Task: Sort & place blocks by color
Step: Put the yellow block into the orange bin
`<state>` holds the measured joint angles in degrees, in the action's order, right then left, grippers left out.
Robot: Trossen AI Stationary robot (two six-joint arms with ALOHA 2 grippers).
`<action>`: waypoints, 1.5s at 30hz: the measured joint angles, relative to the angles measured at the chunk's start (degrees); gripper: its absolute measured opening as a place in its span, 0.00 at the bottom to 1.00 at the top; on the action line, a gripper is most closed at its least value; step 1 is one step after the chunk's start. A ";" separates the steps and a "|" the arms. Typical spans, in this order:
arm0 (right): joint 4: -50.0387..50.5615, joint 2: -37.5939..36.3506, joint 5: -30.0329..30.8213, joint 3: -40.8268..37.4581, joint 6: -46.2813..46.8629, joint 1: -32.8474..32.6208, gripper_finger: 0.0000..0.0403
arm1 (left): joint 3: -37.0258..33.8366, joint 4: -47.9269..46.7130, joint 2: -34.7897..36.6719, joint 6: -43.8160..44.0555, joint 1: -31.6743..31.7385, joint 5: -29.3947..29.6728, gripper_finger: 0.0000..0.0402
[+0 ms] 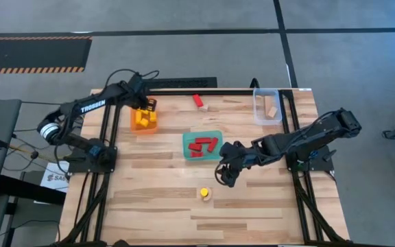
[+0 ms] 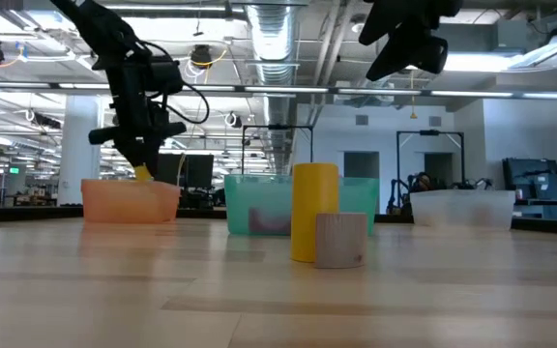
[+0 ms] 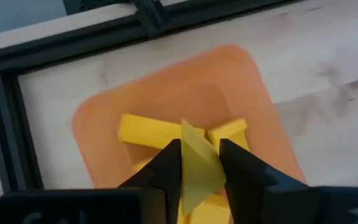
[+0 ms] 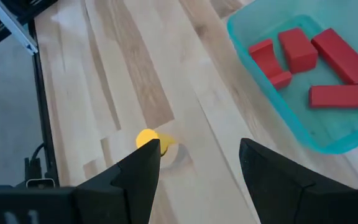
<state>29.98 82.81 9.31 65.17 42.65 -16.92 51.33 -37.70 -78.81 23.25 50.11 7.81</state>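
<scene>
high view: my left gripper (image 1: 145,108) pinched a yellow wedge (image 3: 197,163) over the orange tray (image 1: 134,122); right gripper (image 1: 225,173) spread. left: red block (image 1: 198,100) at twelve, yellow cylinder (image 1: 204,193) at six.

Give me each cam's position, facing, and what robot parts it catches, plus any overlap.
High: overhead, straight down on the table; both arms.
Low: table height, level across to the room; small tan block nearest, both arms above.
Left wrist: above the orange tray; left gripper on a yellow wedge.
Right wrist: over the table; open right gripper.
Shared: right wrist and high both show the teal tray of red blocks.
</scene>
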 joint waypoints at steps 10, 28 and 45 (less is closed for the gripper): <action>2.51 0.00 3.78 0.00 4.43 -3.73 0.59 | 3.70 2.48 -0.35 -6.35 0.78 -2.41 0.53; -8.02 10.41 0.39 -0.06 -15.23 -7.45 0.59 | -5.50 14.69 15.65 -19.58 -29.37 -27.58 0.55; -21.81 27.96 -2.29 6.63 -23.20 -7.08 0.59 | -19.01 33.56 16.46 -17.36 -46.32 -18.91 0.54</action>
<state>8.17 110.77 7.02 71.79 19.45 -24.00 32.32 -4.14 -62.35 5.89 3.79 -11.10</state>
